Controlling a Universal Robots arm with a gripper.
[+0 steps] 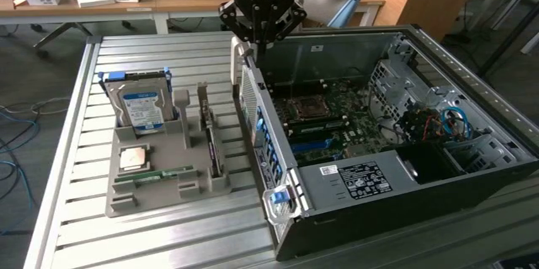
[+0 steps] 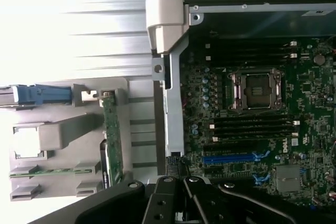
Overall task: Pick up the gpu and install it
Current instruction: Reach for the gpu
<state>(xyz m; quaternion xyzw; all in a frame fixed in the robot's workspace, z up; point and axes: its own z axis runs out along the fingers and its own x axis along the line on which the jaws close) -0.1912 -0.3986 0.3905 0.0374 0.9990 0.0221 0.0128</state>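
Exterior view: the gripper hangs over the far end of the computer case's rear wall, near the tabletop's far edge. A blue-labelled hard drive stands upright in the tray.
Wrist view: looks straight down on the motherboard with its square processor socket and blue slot. The gripper shows as dark linkages.
Fingers: together, closed on nothing.
gpu: the gpu stands on its long edge in the tray's slot nearest the case, well apart from the fingers. From above, the gpu is a thin green-brown strip.
Materials: ribbed aluminium tabletop, grey moulded tray, bare sheet-metal case. A slim green memory stick stands on its long edge.
Edges and room: the tray lies toward the tabletop's edge on the exterior view's left. A narrow strip of slats separates it from the case, whose top is open.
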